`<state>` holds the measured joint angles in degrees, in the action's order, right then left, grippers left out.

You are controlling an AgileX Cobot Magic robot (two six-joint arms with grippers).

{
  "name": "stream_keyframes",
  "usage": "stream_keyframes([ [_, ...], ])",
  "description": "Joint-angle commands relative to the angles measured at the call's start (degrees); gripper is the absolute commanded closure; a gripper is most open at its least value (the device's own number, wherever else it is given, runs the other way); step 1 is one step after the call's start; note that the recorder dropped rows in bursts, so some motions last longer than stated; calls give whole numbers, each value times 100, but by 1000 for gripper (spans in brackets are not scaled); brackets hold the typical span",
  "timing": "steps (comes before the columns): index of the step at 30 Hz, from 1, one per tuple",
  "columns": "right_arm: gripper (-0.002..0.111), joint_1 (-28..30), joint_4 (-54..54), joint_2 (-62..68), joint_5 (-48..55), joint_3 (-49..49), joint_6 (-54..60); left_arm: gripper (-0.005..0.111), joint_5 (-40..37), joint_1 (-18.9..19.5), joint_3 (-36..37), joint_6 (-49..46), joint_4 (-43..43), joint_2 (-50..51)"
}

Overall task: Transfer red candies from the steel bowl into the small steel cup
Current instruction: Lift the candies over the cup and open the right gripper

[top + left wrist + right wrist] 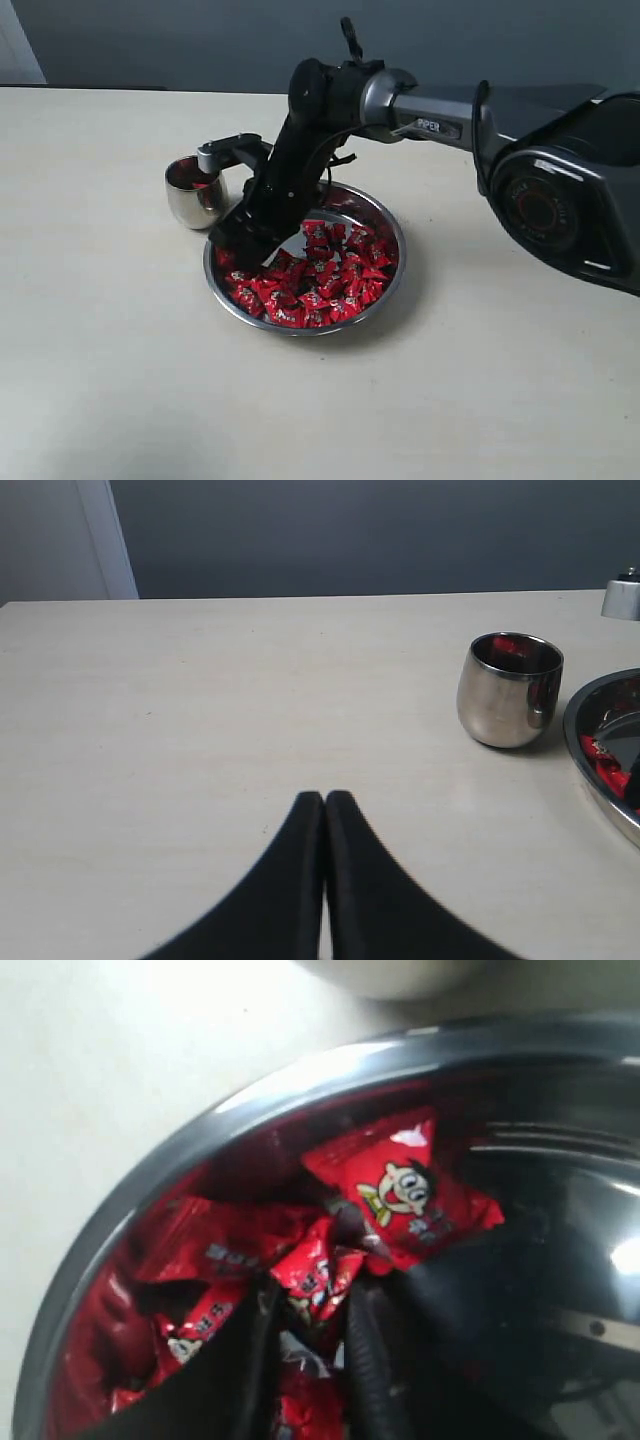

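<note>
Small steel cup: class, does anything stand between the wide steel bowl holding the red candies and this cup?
Nothing visible. The small shiny steel cup stands beside the wide shallow steel bowl, only bare pale table between them, its mouth uncovered.

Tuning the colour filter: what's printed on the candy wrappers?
The red candies carry a pale cartoon face; right wrist view shows it best.
</note>
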<state>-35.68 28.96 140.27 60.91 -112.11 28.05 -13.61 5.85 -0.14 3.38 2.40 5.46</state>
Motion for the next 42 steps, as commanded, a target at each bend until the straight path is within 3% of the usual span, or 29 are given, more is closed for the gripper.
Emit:
stream_keyframes([
  [1, 109, 22, -39, -292, 31, -15, 21, 106, 24, -29, 14, 13, 8, -51],
  [10, 109, 22, -39, -882, -430, -15, 33, 106, 24, -29, 14, 13, 8, -51],
  [19, 109, 22, 827, -756, -2505, -15, 453, 106, 24, -29, 14, 13, 8, -51],
  [24, 108, 22, 1434, -576, -2552, -15, 1156, 106, 24, -29, 14, 13, 8, -51],
  [25, 105, 22, 1434, -576, -2540, -15, 1227, 106, 24, -29, 14, 13, 8, -51],
  [28, 80, 22, 1434, -576, -2577, -15, 1264, 106, 24, -29, 14, 13, 8, -51],
  [30, 74, 22, 1434, -576, -2576, -15, 1264, 106, 24, -29, 14, 13, 8, -51],
  [36, 73, 22, 1458, -576, -2435, -15, 1264, 106, 24, -29, 14, 13, 8, -51],
  [42, 73, 22, 993, -678, -1321, -15, 1168, 106, 24, -29, 14, 13, 8, -51],
])
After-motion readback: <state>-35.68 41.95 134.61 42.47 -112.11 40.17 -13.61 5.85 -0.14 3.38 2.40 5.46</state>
